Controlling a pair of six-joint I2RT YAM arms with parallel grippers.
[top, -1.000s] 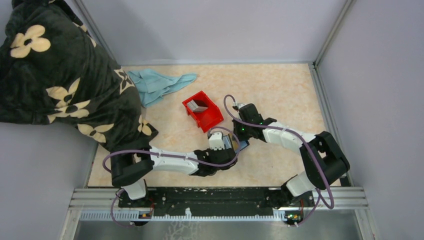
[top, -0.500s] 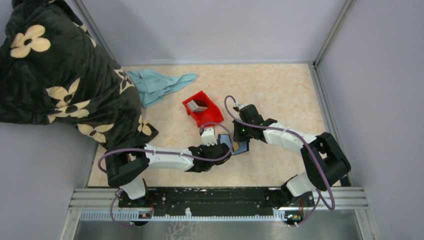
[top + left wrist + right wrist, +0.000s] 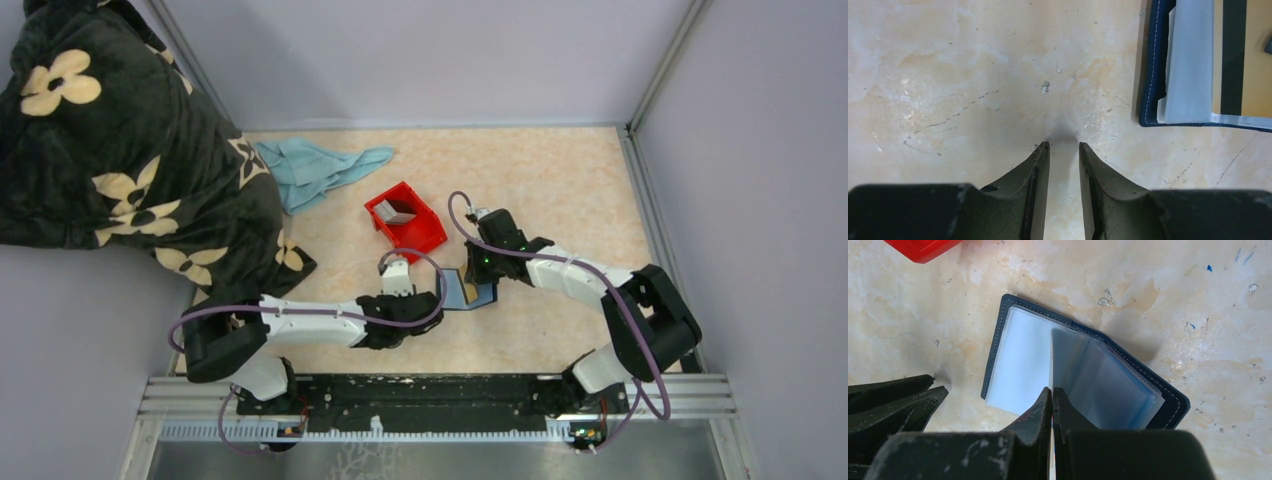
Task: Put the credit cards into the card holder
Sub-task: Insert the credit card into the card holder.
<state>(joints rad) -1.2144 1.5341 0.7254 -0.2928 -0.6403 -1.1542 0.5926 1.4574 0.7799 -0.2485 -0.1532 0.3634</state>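
The card holder [image 3: 487, 293] lies open on the table, navy with pale clear sleeves [image 3: 1018, 360]. My right gripper [image 3: 1052, 388] is shut on the edge of one of the clear sleeves, holding it up. In the left wrist view a card [image 3: 1255, 55] shows as tan with a black stripe beside the holder's navy edge [image 3: 1153, 65]. From above a tan patch of the card [image 3: 468, 290] sits under the right gripper [image 3: 478, 280]. My left gripper [image 3: 1064, 145] hangs over bare table left of the holder, slightly open and empty.
A red bin [image 3: 405, 222] holding greyish cards [image 3: 398, 211] stands just behind the holder. A teal cloth [image 3: 320, 168] and a dark floral blanket [image 3: 120, 150] cover the far left. The left fingers [image 3: 893, 400] show beside the holder.
The left arm has drawn back to the left, away from the card holder, and its jaws have parted a little. The right gripper has stayed put over the holder.
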